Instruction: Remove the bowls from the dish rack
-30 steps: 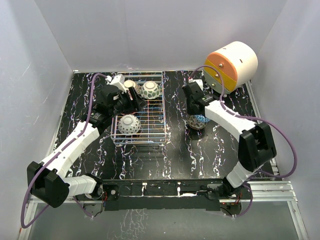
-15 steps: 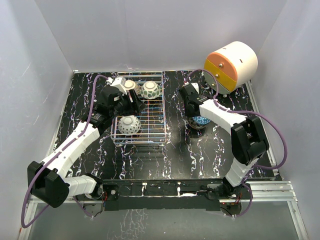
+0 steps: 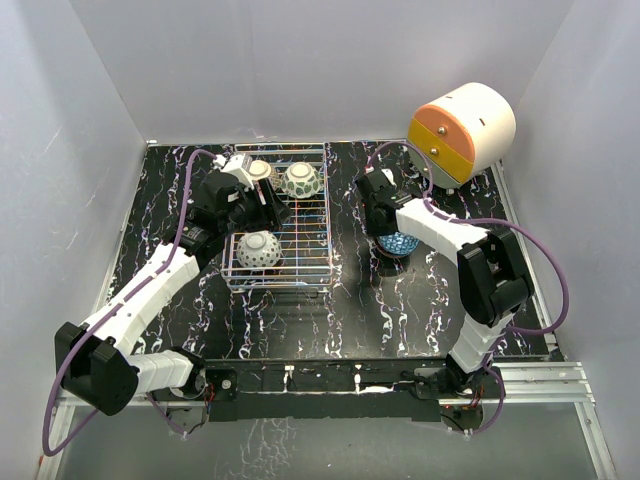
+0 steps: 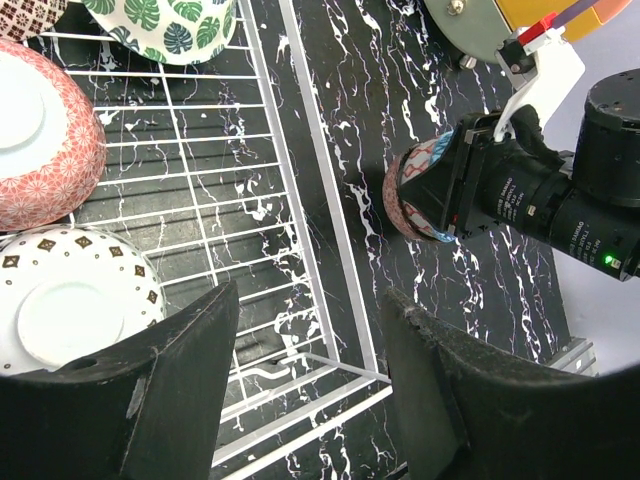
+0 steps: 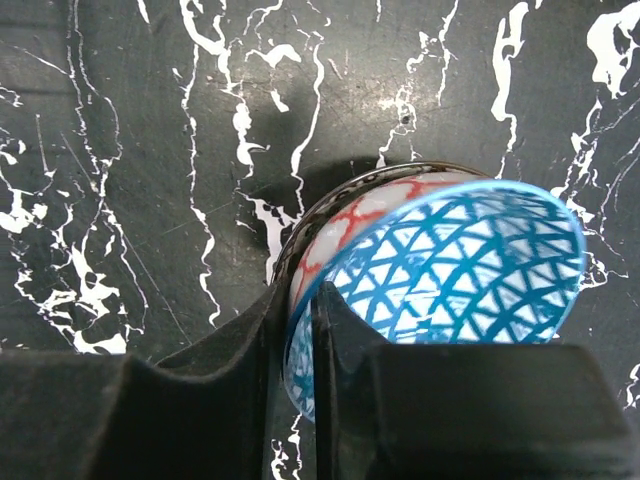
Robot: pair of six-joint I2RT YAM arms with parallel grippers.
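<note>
Nearest in the rack (image 3: 305, 262), a speckled bowl (image 3: 257, 248) is sitting upside down, waiting to be lifted out. Level with it, on the table (image 3: 350, 310) just right of the rack, a blue bowl (image 5: 450, 290) is leaning tilted on top of a second bowl (image 5: 318, 206), so at least two are looking unloaded; whether more are lying under them I cannot tell. The right gripper (image 5: 302, 320) is pinching the blue bowl's near rim, one finger inside and one outside, with no gap showing. This placement is therefore reading as unfinished, the bowl needing to be let go and to settle onto the stack. The left gripper (image 4: 305, 320) is hanging over the rack with its fingers spread wide and nothing between them, a pink bowl (image 4: 45, 150) lying upside down close beside it. Farther back, a leaf bowl (image 3: 301, 180) and a far bowl (image 3: 259, 170) are sitting side by side at the rack's far end. Four bowls are sitting inside, so the job is looking roughly a third done, the left arm seeming best placed for the pink or speckled one
</note>
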